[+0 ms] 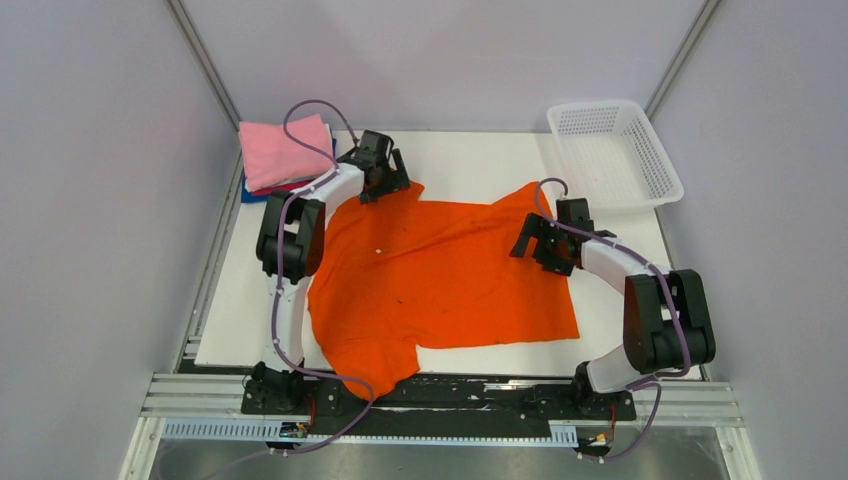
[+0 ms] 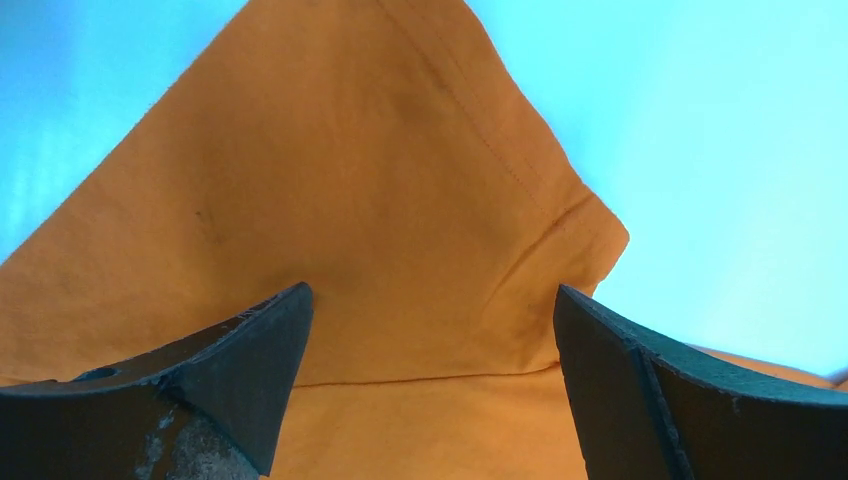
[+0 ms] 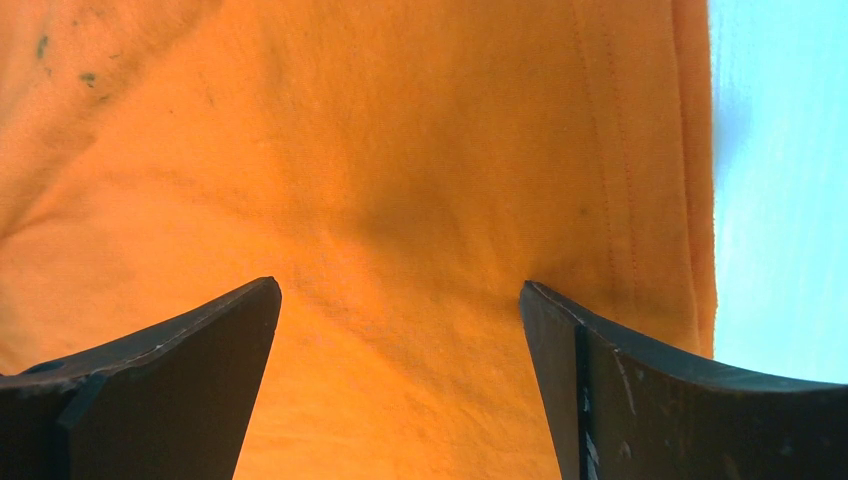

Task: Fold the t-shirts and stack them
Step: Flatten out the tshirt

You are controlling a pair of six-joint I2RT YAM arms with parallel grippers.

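A bright orange t-shirt [image 1: 440, 275] lies spread flat across the middle of the white table. My left gripper [image 1: 378, 186] is open over the shirt's far-left corner; in the left wrist view its open gripper [image 2: 432, 300] straddles the hemmed corner of the orange cloth [image 2: 400, 200]. My right gripper [image 1: 527, 246] is open over the shirt's right part; the right wrist view shows the open gripper [image 3: 400, 290] just above the orange cloth [image 3: 400, 180] near its hemmed edge. A stack of folded shirts, pink [image 1: 283, 152] on top with magenta and blue edges under it, sits at the far left.
A white plastic mesh basket [image 1: 613, 150] stands at the table's far right corner. Grey walls close in both sides. A metal rail [image 1: 440, 400] runs along the near edge by the arm bases.
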